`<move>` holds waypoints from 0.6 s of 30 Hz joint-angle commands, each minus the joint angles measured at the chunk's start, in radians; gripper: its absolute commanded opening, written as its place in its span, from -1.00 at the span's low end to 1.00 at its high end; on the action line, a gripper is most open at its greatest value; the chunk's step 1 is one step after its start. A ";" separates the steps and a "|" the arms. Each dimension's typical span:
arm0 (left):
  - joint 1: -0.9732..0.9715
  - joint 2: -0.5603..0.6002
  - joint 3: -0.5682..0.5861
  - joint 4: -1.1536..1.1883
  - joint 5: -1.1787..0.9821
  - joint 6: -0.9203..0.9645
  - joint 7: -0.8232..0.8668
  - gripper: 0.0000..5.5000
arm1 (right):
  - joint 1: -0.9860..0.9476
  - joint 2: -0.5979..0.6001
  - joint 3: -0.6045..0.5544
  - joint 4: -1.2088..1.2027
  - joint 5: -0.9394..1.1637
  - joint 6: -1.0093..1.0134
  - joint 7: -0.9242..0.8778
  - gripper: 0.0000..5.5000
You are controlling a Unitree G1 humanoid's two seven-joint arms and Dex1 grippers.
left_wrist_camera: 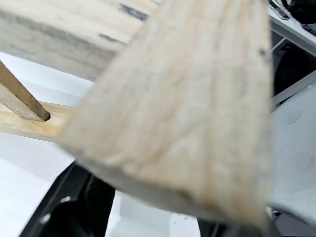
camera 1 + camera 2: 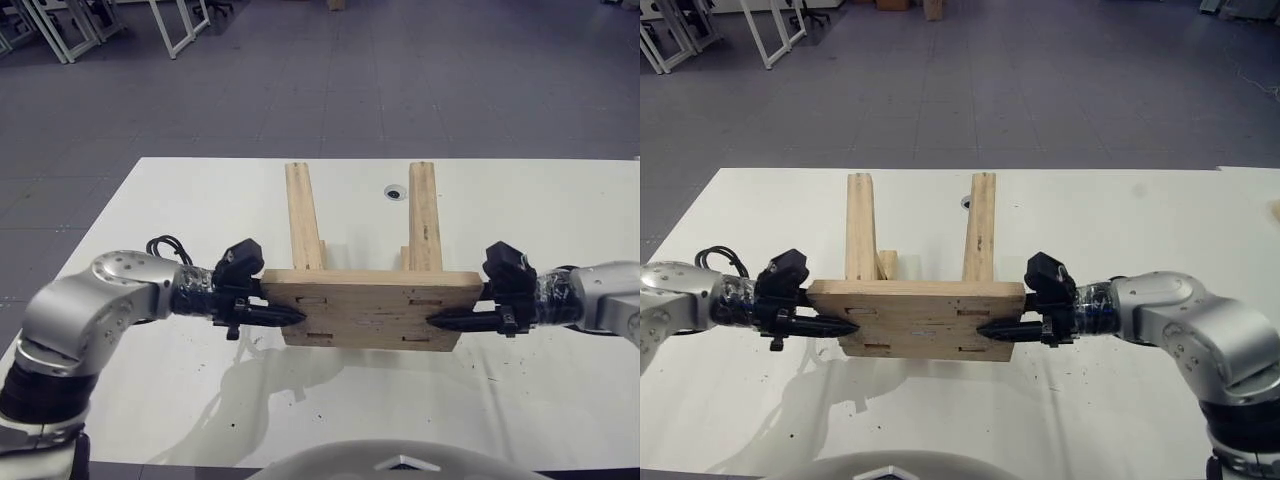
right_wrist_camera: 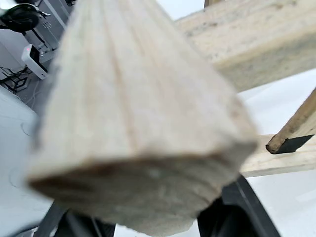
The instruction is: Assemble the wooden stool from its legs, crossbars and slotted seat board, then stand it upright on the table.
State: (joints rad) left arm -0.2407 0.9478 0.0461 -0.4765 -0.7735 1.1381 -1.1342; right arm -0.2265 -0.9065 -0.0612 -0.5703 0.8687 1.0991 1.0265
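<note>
As seen from the head, grips the slotted seat board (image 2: 372, 308) at both short ends. Clamps the left end with the left gripper (image 2: 283, 315): one dark finger (image 2: 268, 314) laid flat on the face toward the camera, the other hidden behind the wood. Clamps the opposite end the same way with the right gripper (image 2: 450, 321), pointing inward at its partner.

Between the two grippers, presents the board's broad face tilted up toward the camera, cut with four rectangular slots (image 2: 313, 299), two near each gripper. From each wrist, looks straight onto pale end grain wedged between black fingers. From the right wrist, past the board's end, catches a thin slanted bar (image 3: 291, 131) ending in front of a flat wooden piece.

Beyond the grippers, carries two legs joined to the board's far side: a left leg (image 2: 303, 215) past the left gripper and a right leg (image 2: 425, 215) past the right gripper, parallel, well apart, running away over the white table (image 2: 560, 220). Cannot tell whether resting on it or lifted clear. Just inside each leg, at the board, shows a short wooden stub (image 2: 322, 250).

Behind the left gripper, beside the arm, trails a looped black cable (image 2: 165, 245). Farther out, between the leg ends, leaves a round hole (image 2: 397, 192) in the tabletop. Past the table, takes in grey floor (image 2: 400, 80) and white frames (image 2: 180, 25).
</note>
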 commanded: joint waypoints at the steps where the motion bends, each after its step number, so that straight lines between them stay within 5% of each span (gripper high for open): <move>1: -0.162 -0.041 0.083 0.061 -0.436 0.301 -0.056 -0.33 | -0.163 -0.051 0.001 0.121 0.709 0.159 -0.236 -0.38; 4: -0.333 -0.062 0.132 0.234 -0.505 0.415 -0.074 -0.33 | -0.316 -0.137 0.074 0.315 1.085 0.087 -0.350 -0.38; 8: -0.539 -0.087 0.099 0.527 -0.549 0.476 -0.022 0.00 | -0.536 -0.095 0.155 0.626 1.103 0.252 -0.306 -0.38; 12: -0.684 -0.118 0.041 0.777 -0.675 0.476 0.127 0.23 | -0.702 -0.007 0.203 0.958 1.103 0.378 -0.402 -0.10; 18: -0.679 -0.157 -0.029 0.909 -0.734 0.476 0.325 0.58 | -0.656 0.079 0.226 1.101 1.103 0.392 -0.664 0.31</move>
State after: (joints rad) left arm -0.9141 0.8055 0.0237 0.4302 -1.4778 1.6073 -0.8368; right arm -0.9099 -0.8457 0.1727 0.5230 1.9633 1.5065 0.4225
